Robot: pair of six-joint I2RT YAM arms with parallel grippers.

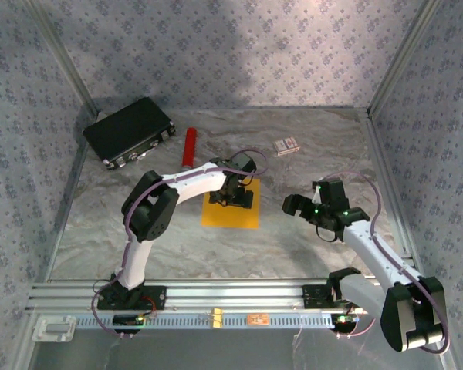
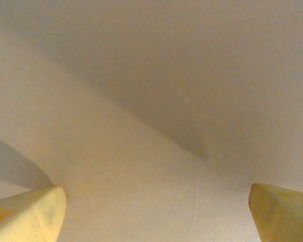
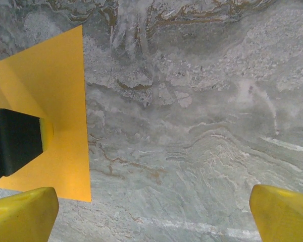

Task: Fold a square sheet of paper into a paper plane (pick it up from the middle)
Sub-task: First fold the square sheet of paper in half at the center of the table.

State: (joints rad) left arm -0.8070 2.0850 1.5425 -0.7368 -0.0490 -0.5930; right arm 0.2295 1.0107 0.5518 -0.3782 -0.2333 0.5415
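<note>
The grey marbled counter (image 1: 309, 162) carries the square sheet of paper (image 1: 231, 217) lying flat at the centre of the frame. A black case (image 1: 129, 131) lies at upper left with a red cylinder (image 1: 190, 146) just to its right. A small white-and-red box (image 1: 286, 146) lies right of centre, apart from the sheet.

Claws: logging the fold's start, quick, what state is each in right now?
Left claw: open, down at the square sheet of paper, nothing gripped.
Right claw: open, empty, above the table.
</note>
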